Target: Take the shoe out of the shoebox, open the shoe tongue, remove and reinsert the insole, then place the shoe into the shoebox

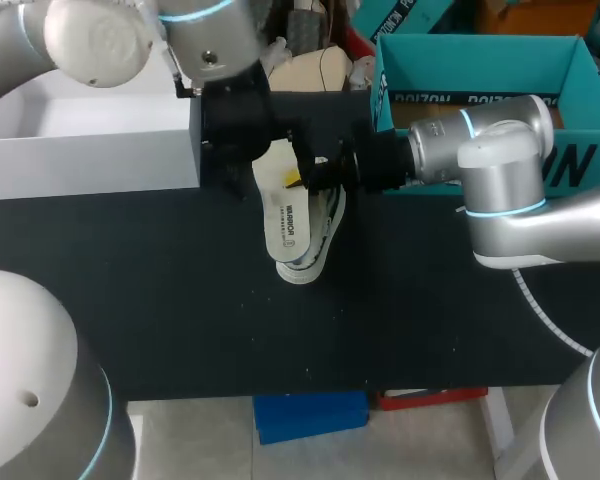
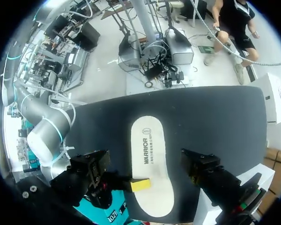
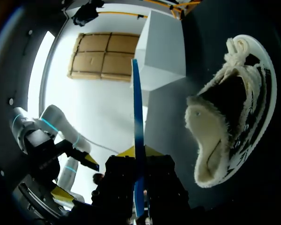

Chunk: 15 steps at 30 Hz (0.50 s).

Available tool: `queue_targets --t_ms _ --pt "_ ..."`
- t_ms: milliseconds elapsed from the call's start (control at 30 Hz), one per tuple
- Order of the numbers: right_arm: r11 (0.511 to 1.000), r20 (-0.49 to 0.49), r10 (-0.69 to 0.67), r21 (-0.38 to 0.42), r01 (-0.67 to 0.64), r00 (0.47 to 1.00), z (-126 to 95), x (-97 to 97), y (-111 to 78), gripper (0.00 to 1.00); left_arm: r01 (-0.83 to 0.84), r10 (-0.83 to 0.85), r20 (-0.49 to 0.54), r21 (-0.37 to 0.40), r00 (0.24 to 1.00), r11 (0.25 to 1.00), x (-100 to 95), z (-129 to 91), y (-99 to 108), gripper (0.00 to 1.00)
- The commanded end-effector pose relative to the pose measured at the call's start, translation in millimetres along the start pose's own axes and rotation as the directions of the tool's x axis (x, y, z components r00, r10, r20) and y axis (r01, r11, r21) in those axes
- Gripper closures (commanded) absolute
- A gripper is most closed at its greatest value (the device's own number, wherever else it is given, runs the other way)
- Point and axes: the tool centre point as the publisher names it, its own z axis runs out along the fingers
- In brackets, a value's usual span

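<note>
The right gripper (image 1: pixel 302 178) is clamped on one long edge of a white insole (image 1: pixel 285 215). It holds the insole just above the shoe (image 1: pixel 320 235), which stands upright at the centre of the black table (image 1: pixel 160 300). The left gripper (image 1: pixel 232 170), at 11 o'clock from the shoe, is spread wide and holds nothing.

Reinserting probably goes best wide end first into the fleecy opening, with the left gripper steadying the shoe.

The teal shoebox (image 1: pixel 480 45) at 2 o'clock holds no shoe. Nothing can be made out inside the white box (image 1: pixel 90 155) at 10 o'clock.
</note>
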Motion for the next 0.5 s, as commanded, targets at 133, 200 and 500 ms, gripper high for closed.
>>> queue_targets --t_ms 133,200,500 --pt "1.0 0.003 0.001 0.001 -0.001 1.0 0.1 0.3 0.0 1.0 -0.098 0.021 0.554 0.11 0.832 0.989 35.0 2.1 6.3 0.0" --pt "1.0 0.003 0.001 0.001 -0.001 1.0 0.1 0.3 0.0 1.0 -0.098 0.021 0.554 0.11 0.832 0.989 35.0 2.1 6.3 0.0" --pt "1.0 0.003 0.001 0.001 -0.001 1.0 0.1 0.3 0.0 1.0 -0.098 0.021 0.554 0.11 0.832 0.989 35.0 2.1 6.3 0.0"
